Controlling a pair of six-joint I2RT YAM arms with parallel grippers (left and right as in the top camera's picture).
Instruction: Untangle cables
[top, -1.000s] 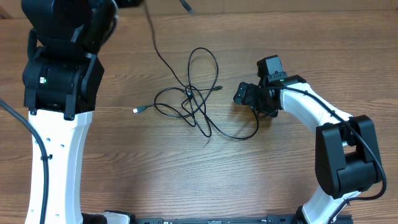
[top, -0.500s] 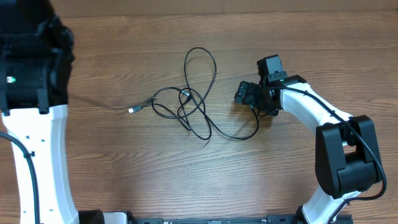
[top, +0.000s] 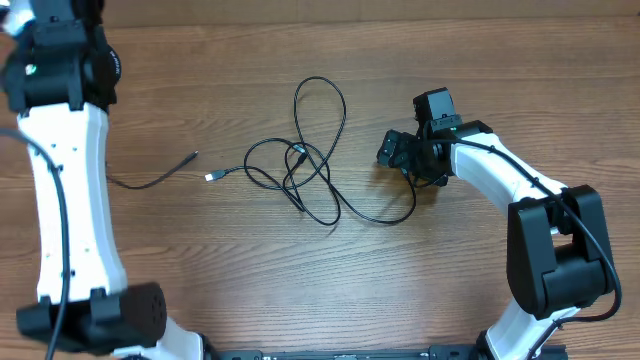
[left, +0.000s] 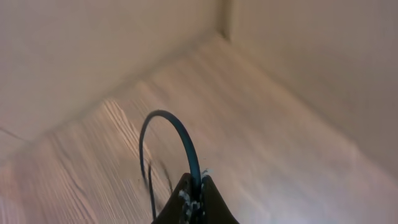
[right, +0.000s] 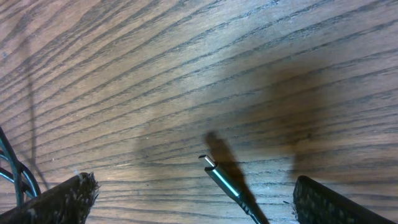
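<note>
Wooden table (top: 450, 280): left hand (left: 194, 200) pinches one cable (left: 181, 133); open right hand (right: 193, 199) straddles another's plug (right: 217, 173).

left arm (top: 70, 200) stretched out long, left gripper (left: 194, 190) pinched tight on cable (left: 177, 127), which arches out ahead of tips. right arm (top: 500, 180) bent at elbow, right gripper (top: 395, 152) down low, fingers (right: 62, 199) spread wide apart.

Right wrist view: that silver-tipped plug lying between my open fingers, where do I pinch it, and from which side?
Pinch the plug on its sleeve just behind the silver tip, coming straight down. It lies slanted, roughly midway between the fingers of the open right gripper, so closing should catch its narrow sides. The bare tip looks too small and slick to hold.
</note>
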